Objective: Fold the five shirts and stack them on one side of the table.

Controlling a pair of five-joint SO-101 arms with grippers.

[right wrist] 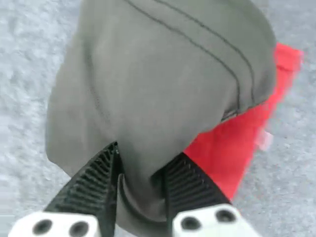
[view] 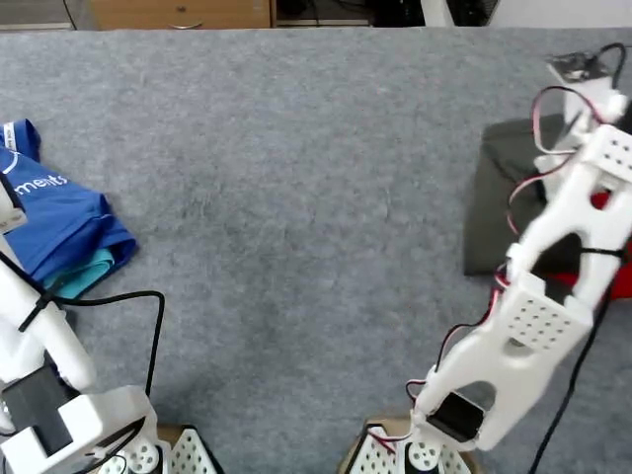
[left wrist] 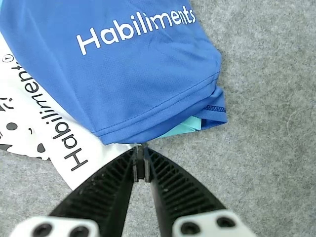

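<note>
Outstretched right claw grips grey shirt — left claw, raised, closed beside blue shirt.

Blue shirt, olive shirt, red shirt

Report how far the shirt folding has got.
Done: the blue shirt looks folded, lying over a teal shirt and a white shirt on one side. In hand: the right end effector pinches the grey shirt, lying over the red shirt. Left: merging both piles into one stack.
</note>
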